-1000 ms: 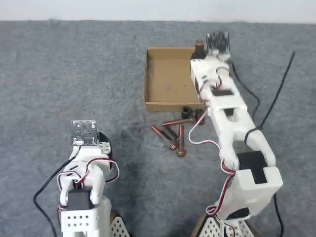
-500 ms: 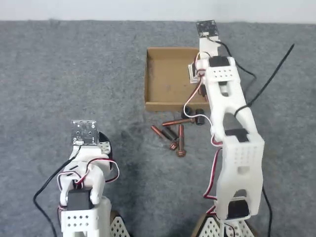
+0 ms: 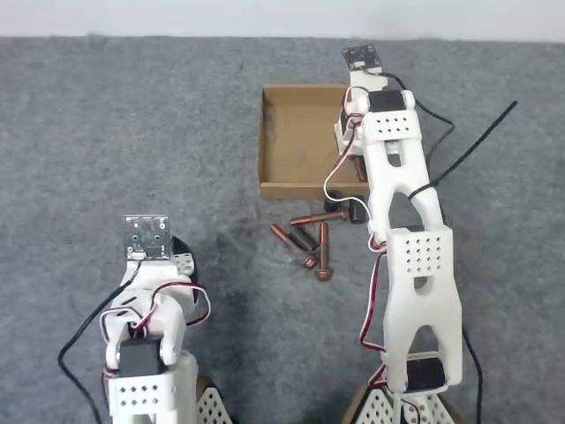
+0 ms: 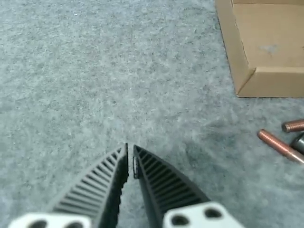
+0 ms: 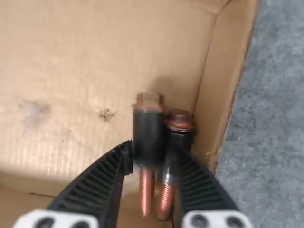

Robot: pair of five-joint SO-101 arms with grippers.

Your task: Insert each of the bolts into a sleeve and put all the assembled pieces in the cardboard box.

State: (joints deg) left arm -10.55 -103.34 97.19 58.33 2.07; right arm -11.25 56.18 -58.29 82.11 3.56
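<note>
The cardboard box [image 3: 265,141] lies at the back of the grey carpet. My right arm [image 3: 393,132] stretches over its right side, with the right gripper [image 5: 154,152] down inside the box [image 5: 95,57] by a corner wall. The fingers stand open. Between them are two assembled pieces: one bolt in a black sleeve [image 5: 148,135] against one finger, and a second [image 5: 178,128] beside the box wall. Loose copper bolts [image 3: 319,217] and black sleeves [image 3: 305,238] lie on the carpet in front of the box. My left gripper [image 4: 130,147] is shut and empty, low over bare carpet.
My left arm [image 3: 150,291] sits folded at the front left, well away from the parts. Two loose bolts [image 4: 280,146] and the box corner [image 4: 247,71] lie off to its side. A black cable [image 3: 477,132] runs right of the right arm.
My right arm has tipped its wrist down from above the box's far right corner into the box, taking the upright assembled piece with it. The left arm has barely shifted.
</note>
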